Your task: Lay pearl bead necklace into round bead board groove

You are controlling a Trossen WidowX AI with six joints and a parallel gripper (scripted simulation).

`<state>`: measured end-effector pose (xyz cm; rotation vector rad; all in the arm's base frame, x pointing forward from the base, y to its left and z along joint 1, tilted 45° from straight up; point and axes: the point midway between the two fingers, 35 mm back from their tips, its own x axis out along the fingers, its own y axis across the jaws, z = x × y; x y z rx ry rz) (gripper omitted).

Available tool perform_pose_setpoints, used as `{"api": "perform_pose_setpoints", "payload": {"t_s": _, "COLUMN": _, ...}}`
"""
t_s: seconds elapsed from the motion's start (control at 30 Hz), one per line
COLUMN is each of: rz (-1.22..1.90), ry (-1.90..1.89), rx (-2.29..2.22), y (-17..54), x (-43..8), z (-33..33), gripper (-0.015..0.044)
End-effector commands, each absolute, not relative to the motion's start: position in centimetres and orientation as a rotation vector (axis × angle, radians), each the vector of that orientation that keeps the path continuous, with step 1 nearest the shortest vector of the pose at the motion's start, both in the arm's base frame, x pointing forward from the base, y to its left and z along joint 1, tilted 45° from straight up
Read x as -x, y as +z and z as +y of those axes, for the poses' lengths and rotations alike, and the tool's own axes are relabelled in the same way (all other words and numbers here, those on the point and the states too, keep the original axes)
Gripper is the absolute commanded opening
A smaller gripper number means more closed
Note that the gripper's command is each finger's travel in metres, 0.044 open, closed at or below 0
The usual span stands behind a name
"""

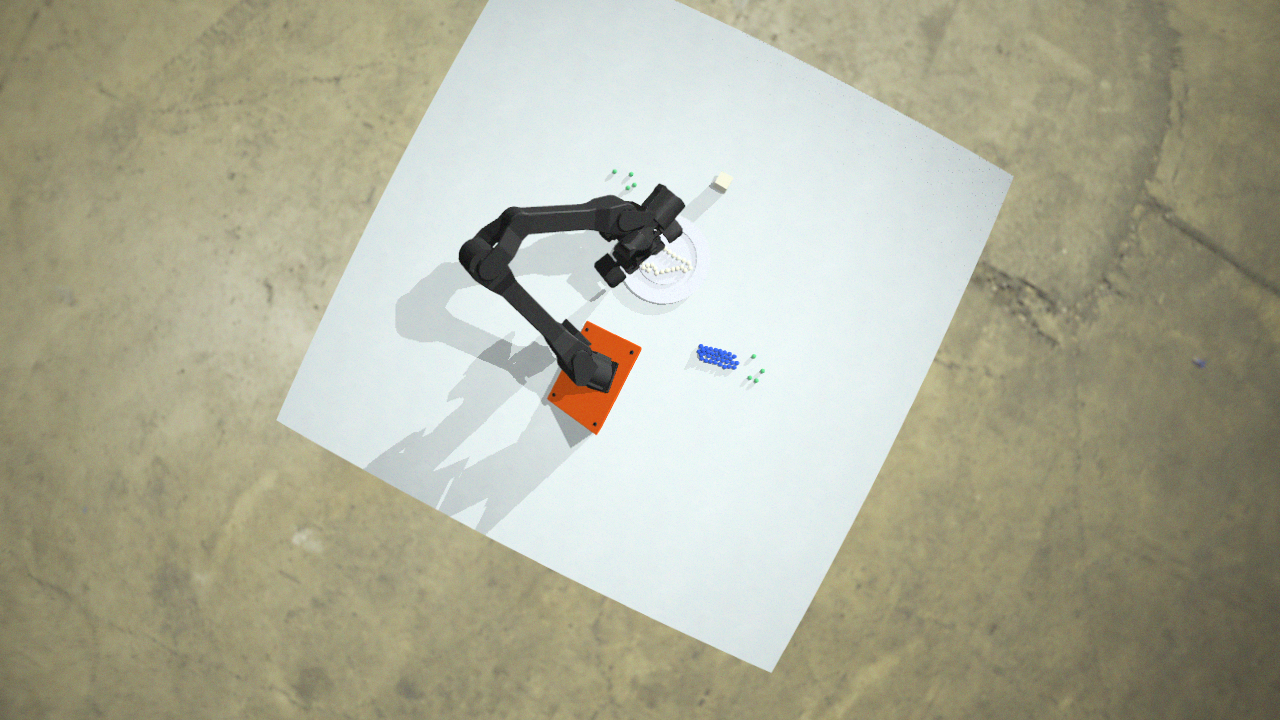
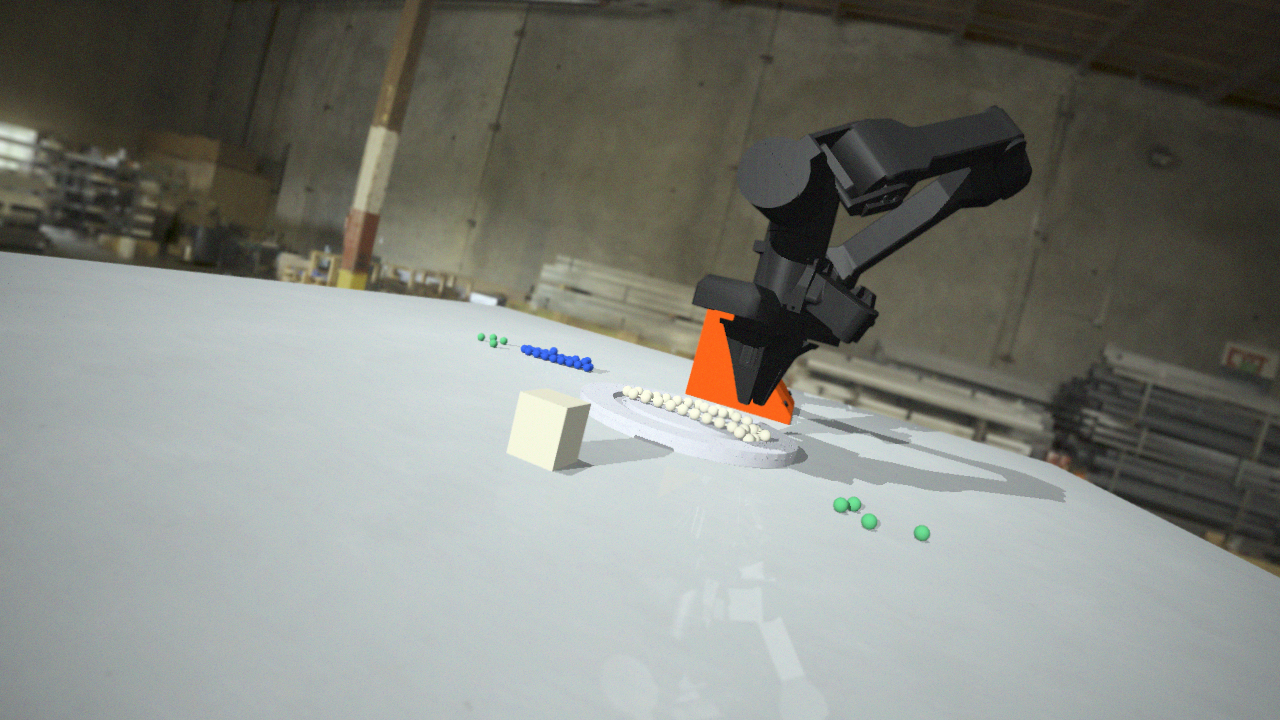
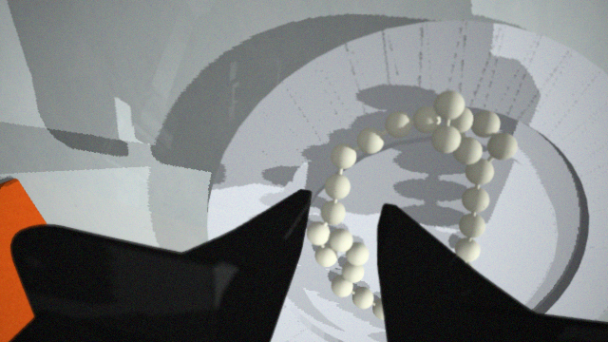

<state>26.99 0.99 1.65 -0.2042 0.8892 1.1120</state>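
- Jaws part open, a gap between the black fingertips (image 2: 748, 390); nothing gripped. Pointing down, above the board side nearest the orange base. From the top view the tips are hidden under the wrist.
- Pearl bead necklace (image 1: 666, 270) (image 2: 694, 413) (image 3: 475, 199) on the round board, below the tips. Lies as a narrow, uneven loop, partly across the middle; does not follow the full circle of the groove (image 3: 572, 228). Beads bunched at one bend in wrist view; another part of the strand runs behind a finger.
- Round bead board (image 1: 662, 297) (image 2: 769, 454) (image 3: 266, 142): pale, flat on the worktop (image 1: 805, 501) (image 2: 313, 537) (image 3: 104, 199).
- Black arm (image 1: 554, 218) (image 2: 930, 147) bent, reaching over from its orange base (image 1: 595, 420) (image 2: 707, 358) (image 3: 9, 214).
- Cream block (image 1: 721, 181) (image 2: 541, 429) near the board, apart from it, on the side away from the base.
- Four loose green beads (image 1: 630, 174) (image 2: 869, 521) near the board; two sit close together.
- Blue beads (image 1: 717, 356) (image 2: 556, 357) in tight rows, apart from board and base.
- Four more green beads (image 1: 761, 370) (image 2: 493, 338) just beyond the blue ones.
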Motion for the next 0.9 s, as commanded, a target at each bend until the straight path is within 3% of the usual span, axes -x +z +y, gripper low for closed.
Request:
{"api": "perform_pose_setpoints", "payload": {"t_s": 0.0, "rz": 0.889, "ry": 1.115, "rx": 0.196, "y": 1.11, "x": -26.97, "z": 1.62, "gripper": 0.012}}
{"api": "perform_pose_setpoints", "payload": {"t_s": 0.37, "rz": 0.889, "ry": 1.118, "rx": 0.195, "y": 0.3, "x": -27.02, "z": 2.49, "gripper": 0.012}}
{"api": "perform_pose_setpoints", "payload": {"t_s": 0.53, "rz": 0.891, "ry": 1.117, "rx": 0.202, "y": 0.47, "x": -27.06, "z": 2.25, "gripper": 0.0}}
{"api": "perform_pose_setpoints", "payload": {"t_s": 0.87, "rz": 0.891, "ry": 1.117, "rx": 0.202, "y": 0.47, "x": -27.06, "z": 2.25, "gripper": 0.0}}
